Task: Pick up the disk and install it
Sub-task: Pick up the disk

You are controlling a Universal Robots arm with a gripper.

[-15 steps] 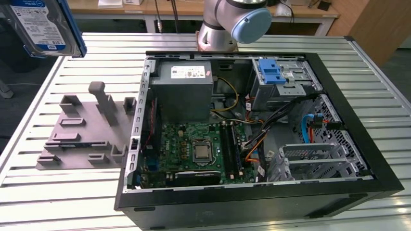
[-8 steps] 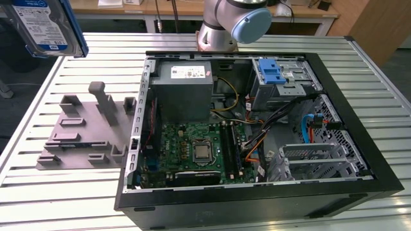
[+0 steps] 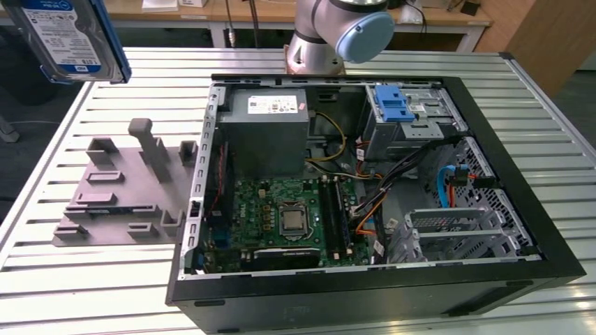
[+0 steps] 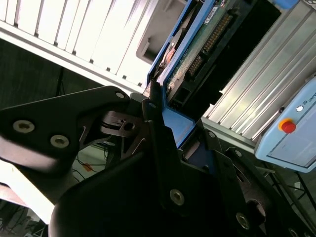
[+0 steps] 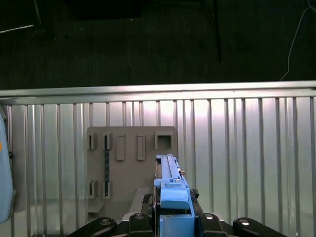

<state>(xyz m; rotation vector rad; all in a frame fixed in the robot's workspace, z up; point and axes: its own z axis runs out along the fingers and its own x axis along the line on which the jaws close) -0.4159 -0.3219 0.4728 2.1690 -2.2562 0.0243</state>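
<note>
Gripping a flat rectangular silver disk (image 3: 67,35) with a white-and-blue label and a blue plastic carrier frame, my black metal pincer (image 5: 172,201) is clamped on its edges and holds it in the air, clear of the table. In the exterior view the disk hangs at the far corner on that view's left, label towards the camera. It is above the ribbed silver aluminium table (image 3: 75,279) and well apart from the open black computer case (image 3: 373,300). The case's green motherboard (image 3: 270,209), grey power supply box (image 3: 270,132) and bundled cables lie bare.

Just beside the case, on that view's left, sits a matte grey plastic fixture (image 3: 112,202) with upright posts and slots. The first wrist view shows the disk edge-on as a narrow blue strip, with the fixture on the slats beyond it.

The second wrist view shows the disk's other face. This is a green circuit board (image 4: 188,58) with a row of connector pins, framed in blue, and one thin black finger (image 4: 154,116) lies along the frame. A pale blue control pendant (image 4: 296,133) with a red button is next to the slats.
</note>
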